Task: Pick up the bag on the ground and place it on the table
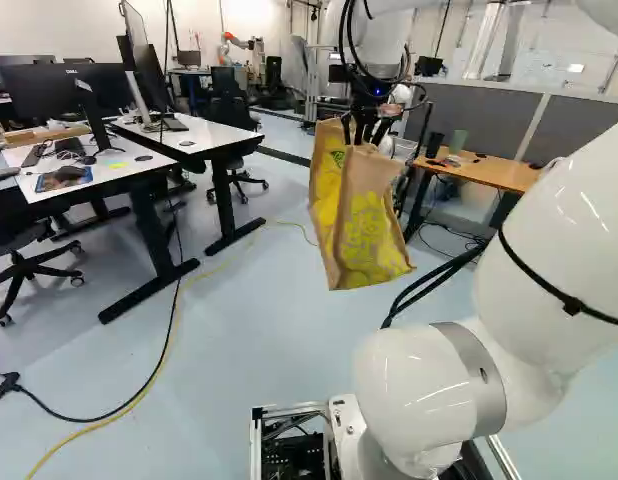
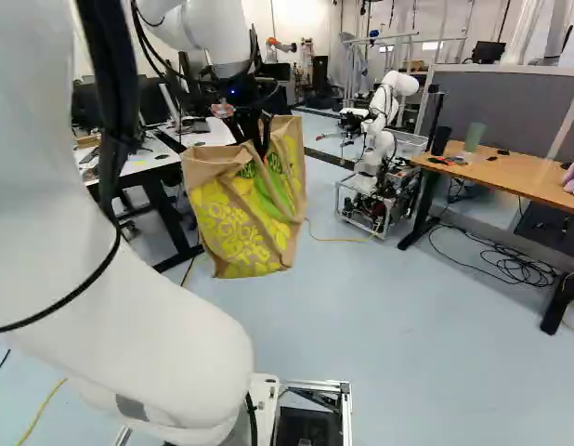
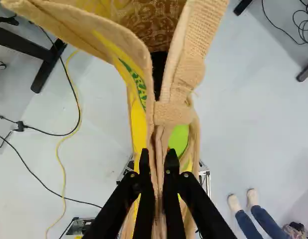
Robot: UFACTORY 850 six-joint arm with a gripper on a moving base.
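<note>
In the left base view my gripper [image 1: 364,128] is raised over the floor, pinching the upper edge of the tan and yellow bag [image 1: 373,235]. The bag hangs off the floor, also seen in the right base view left of the middle. Up close in the wrist view, the gripper [image 3: 158,162] is shut on the bag's fabric [image 3: 175,113], one black finger on each side, and the bag mouth gapes ahead of them. A wooden table [image 2: 515,177] is at the right of the right base view; white desks [image 1: 194,138] stand left of the bag in the left base view.
Another robot [image 2: 378,153] stands beyond the bag, beside the wooden table. Cups [image 2: 475,137] and small items are on that table, with coiled cables [image 2: 515,268] below. A yellow cable [image 1: 167,350] crosses the floor. The wrist view shows a person's feet [image 3: 243,200] near the base.
</note>
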